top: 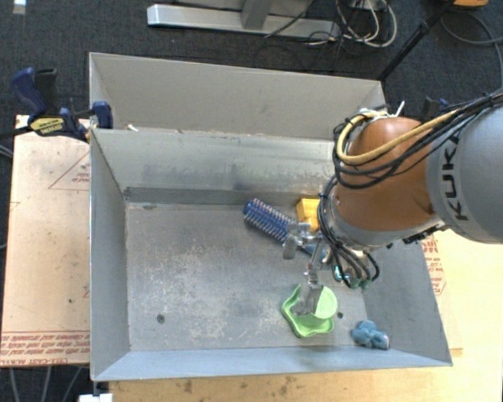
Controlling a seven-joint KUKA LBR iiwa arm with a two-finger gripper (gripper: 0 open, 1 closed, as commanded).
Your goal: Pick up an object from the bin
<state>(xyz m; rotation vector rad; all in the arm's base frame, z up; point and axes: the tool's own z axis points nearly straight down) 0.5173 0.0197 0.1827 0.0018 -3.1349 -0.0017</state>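
The gripper (pixel 314 285) hangs over a pale green, cup-like thing (pixel 309 315) at the front right of the bin (pixel 189 268) and is perhaps touching it, but whether it is spread or closed cannot be told. 1 blue brush (pixel 266 218) lies behind it, and 1 small blue lump (pixel 369 335) lies to its right.

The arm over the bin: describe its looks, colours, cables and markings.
The arm is a thick grey link with black KUKA lettering. Its wrist wears a rounded orange cover, with yellow and black cables looped over it. Below it is a slim metal pincer.
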